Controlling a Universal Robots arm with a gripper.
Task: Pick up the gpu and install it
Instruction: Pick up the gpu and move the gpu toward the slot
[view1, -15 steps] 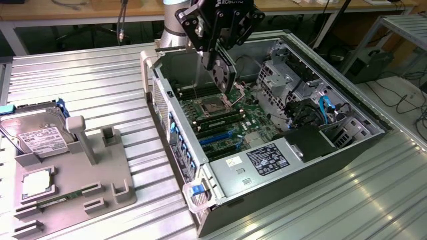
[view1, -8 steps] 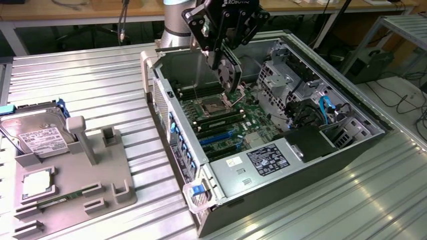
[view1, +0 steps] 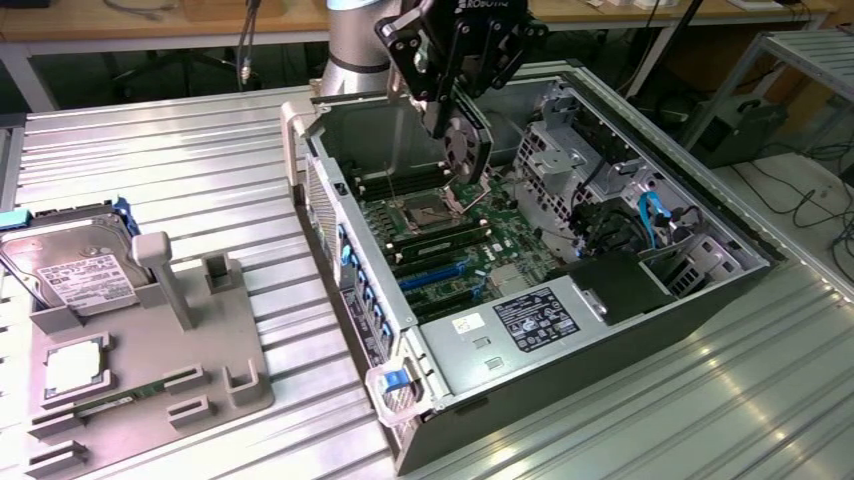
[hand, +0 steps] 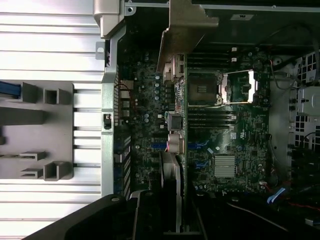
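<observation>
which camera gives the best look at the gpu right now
The exterior view: the gpu hangs from the end effector over the open computer case, its broad face visible. The wrist view shows it edge-on, a thin strip above the motherboard.

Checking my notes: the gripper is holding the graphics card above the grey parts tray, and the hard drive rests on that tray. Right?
Not quite. The exterior view shows the gripper holding the graphics card above the open computer case, not above the grey parts tray. The hard drive does rest on that tray.
</observation>
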